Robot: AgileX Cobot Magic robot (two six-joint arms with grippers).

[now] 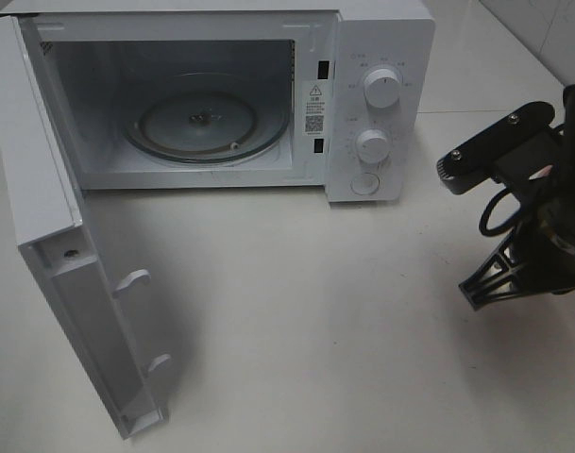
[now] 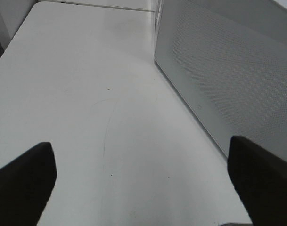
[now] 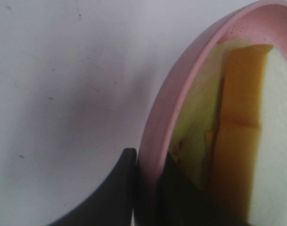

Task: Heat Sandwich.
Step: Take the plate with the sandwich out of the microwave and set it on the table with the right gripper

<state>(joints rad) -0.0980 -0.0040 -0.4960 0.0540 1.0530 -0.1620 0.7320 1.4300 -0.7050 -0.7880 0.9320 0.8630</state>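
Right wrist: right gripper (image 3: 145, 188) pinching pink plate (image 3: 157, 127) rim, sandwich (image 3: 242, 141) just beside, on plate.

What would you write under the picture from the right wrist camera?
Jaws closed on the rim of a pink plate carrying the sandwich, above a white table.

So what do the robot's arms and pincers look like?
The right arm is black metal with small silver screws, a looping black cable and a strutted black frame lower down. The left pincer has two chunky matte-black fingers. The right pincer's fingers are black too, smooth and curved.
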